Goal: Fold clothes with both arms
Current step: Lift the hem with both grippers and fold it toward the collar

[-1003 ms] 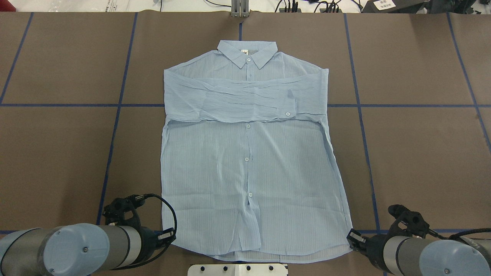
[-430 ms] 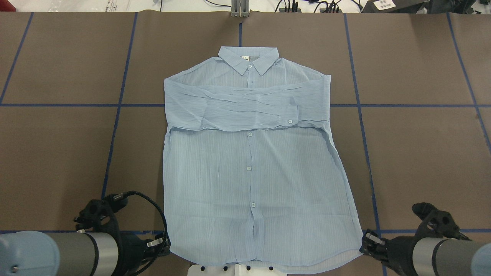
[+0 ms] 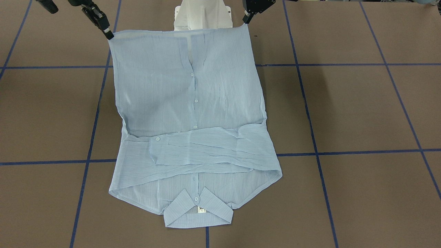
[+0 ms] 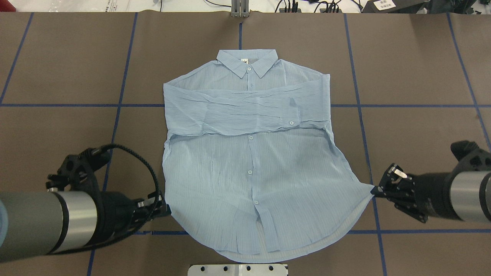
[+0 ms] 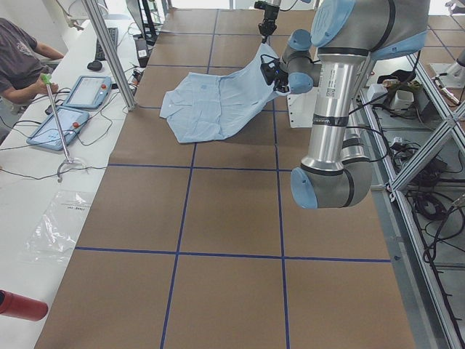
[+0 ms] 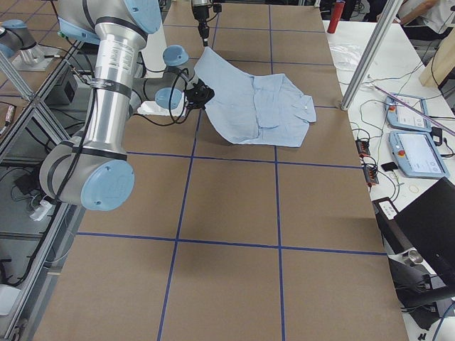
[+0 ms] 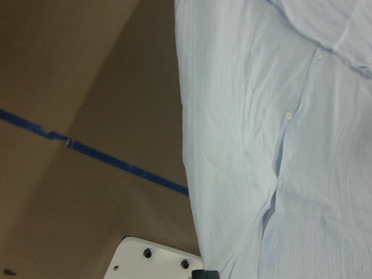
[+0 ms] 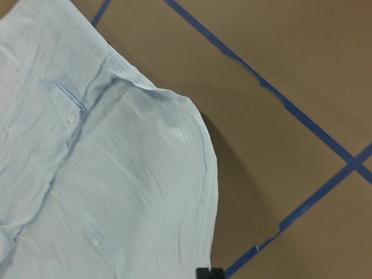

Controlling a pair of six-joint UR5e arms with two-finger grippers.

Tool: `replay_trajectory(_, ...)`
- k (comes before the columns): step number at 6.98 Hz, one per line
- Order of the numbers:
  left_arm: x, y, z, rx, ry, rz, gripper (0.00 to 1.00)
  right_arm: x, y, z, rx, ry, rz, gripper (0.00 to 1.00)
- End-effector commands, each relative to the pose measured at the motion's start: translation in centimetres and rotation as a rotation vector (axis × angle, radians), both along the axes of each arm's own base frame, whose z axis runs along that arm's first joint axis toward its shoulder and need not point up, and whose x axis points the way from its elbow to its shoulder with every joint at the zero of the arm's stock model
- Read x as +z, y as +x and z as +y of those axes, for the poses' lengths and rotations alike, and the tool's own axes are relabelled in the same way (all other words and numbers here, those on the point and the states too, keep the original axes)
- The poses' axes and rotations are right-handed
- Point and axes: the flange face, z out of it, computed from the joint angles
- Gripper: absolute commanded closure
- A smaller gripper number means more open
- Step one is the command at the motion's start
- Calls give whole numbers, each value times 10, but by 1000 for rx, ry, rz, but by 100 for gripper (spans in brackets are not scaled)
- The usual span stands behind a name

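Observation:
The light-blue shirt (image 4: 249, 153) lies front up on the brown table, collar at the far side, both sleeves folded across the chest. My left gripper (image 4: 165, 209) is shut on the hem's left corner. My right gripper (image 4: 378, 188) is shut on the hem's right corner. Both corners are held up off the table, so the lower half of the shirt slopes up toward me, as the exterior left view (image 5: 218, 102) and exterior right view (image 6: 249, 106) show. In the front-facing view the right gripper (image 3: 107, 34) and left gripper (image 3: 246, 19) pinch the shirt (image 3: 193, 103) at its top corners.
The white pedestal plate (image 4: 238, 269) sits at the near edge under the hem. Blue tape lines (image 4: 115, 105) cross the brown table. An operators' bench with tablets (image 5: 73, 94) and an aluminium post (image 5: 109, 51) stands beyond the far edge.
Both grippers have risen and moved away from the near edge, further apart, lifting the hem corners. The hem now hangs in a curve between them. The collar end stays flat.

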Motion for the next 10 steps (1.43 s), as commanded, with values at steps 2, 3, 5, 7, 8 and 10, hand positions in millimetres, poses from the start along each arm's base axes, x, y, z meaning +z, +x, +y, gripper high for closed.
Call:
replay_trajectory(2,9,5,-136,-89,109,-115,100,-21,-34,-144,23,87,104,100)
replay_trajectory(3,26,5,-176,-115,144,-177,100,-26,-38,-173,3,124,157,100)
replay_trajectory(5,65,13,-240,-171,179,-202,100,-16,-52,-252,2,142,231,100)
replay_trajectory(7,97,28,-309,-209,205,-238,100,2,-92,-345,-22,116,331,100)
replay_trajectory(8,119,44,-344,-230,203,-241,100,18,-114,-378,-21,99,356,100)
replay_trajectory(10,167,79,-393,-244,204,-249,100,58,-145,-420,-4,114,358,100)
